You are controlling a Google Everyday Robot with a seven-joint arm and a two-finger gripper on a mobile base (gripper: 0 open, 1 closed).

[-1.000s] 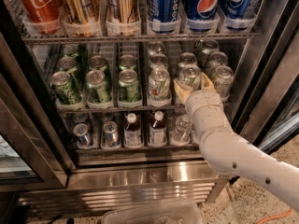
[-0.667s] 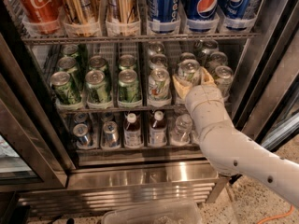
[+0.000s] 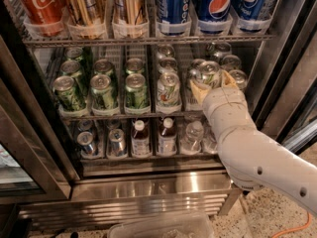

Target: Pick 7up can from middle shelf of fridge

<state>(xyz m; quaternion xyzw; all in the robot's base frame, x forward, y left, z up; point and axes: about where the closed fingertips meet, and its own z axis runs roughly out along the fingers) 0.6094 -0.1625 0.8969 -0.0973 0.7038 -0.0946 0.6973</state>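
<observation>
At the right end of the middle shelf (image 3: 148, 116), inside the fridge (image 3: 148, 182), reaching in from lower right on a white arm (image 3: 257, 152): gripper (image 3: 212, 83), tan fingers (image 3: 197, 90) closed narrowly around a 7up can (image 3: 210, 72), one on each side. Held near the shelf's front edge, roughly upright, silver top showing. Just left, another white can (image 3: 168, 89); further left, green cans (image 3: 104, 90). Above, tall red, gold and blue cans (image 3: 173, 6); below, small bottles (image 3: 141, 138).
</observation>
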